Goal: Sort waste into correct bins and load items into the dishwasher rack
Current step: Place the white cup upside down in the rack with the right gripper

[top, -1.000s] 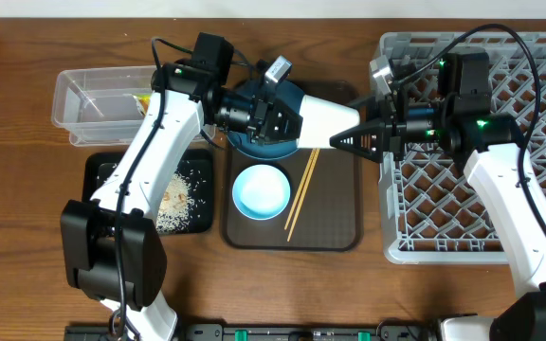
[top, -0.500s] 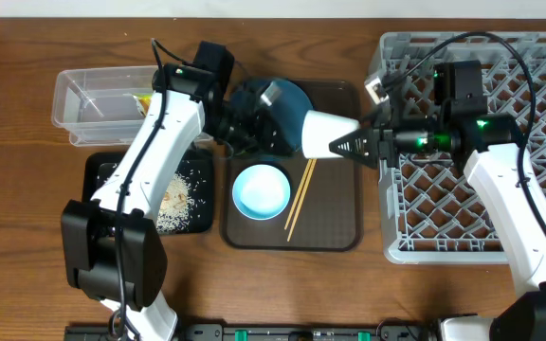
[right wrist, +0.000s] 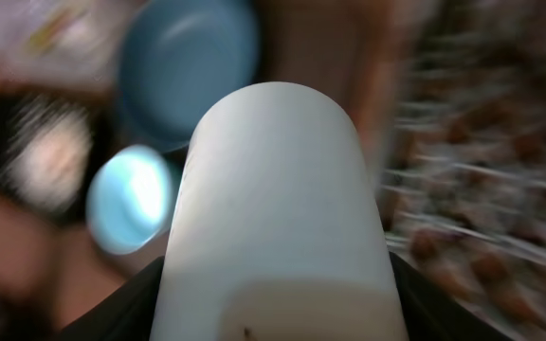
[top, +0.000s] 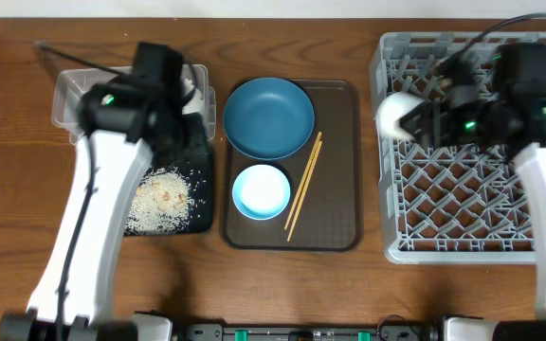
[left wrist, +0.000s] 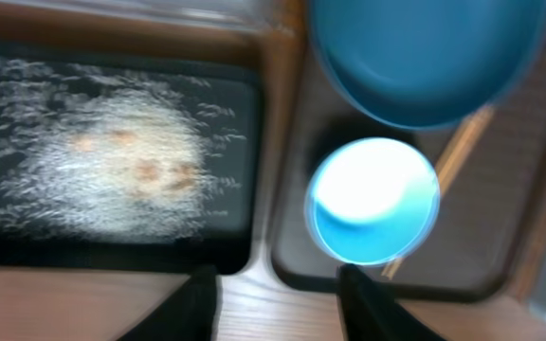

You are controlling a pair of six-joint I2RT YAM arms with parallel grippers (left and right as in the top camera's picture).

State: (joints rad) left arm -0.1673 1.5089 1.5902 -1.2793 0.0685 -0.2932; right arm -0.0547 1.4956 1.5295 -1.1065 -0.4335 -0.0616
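The right gripper point(top: 413, 121) was pinched on the smooth cylindrical white cup point(top: 391, 114), which stuck out ahead of the fingers toward the left rim of the large square grey plastic dishwasher rack point(top: 463, 213). On the right wrist view the cup filled most of the frame, with a dark finger low on each side. It hung over the rack's back-left corner. I couldn't tell if it touched the pegs. The rack sat along the right edge of the wooden desk point(top: 282, 284). The left gripper point(left wrist: 282, 303) was spread: dark fingertips point(left wrist: 195, 305) apart, nothing between them, with the black tray of rice and the blue plate and bowl in view below. Overhead, it sat over the back end of the shallow black rectangular tray point(top: 200, 204), toward that tray's right rim. Loose white cooked rice point(top: 159, 197) lay heaped mid-tray toward the left, with a few tan bits in it. The clear plastic rectangular tub point(top: 69, 104) sat behind the black tray at the desk's back-left, mostly covered by the left arm point(top: 93, 218). The brown rectangular serving tray point(top: 335, 227) sat mid-desk between black tray and rack. It carried the large round dark blue plate point(top: 268, 116) at its back-left. The round light blue bowl point(top: 261, 190) sat just in front of the plate. The pair of wooden chopsticks point(top: 303, 185) lay diagonally right of the bowl. Both wrist views were motion-blurred.
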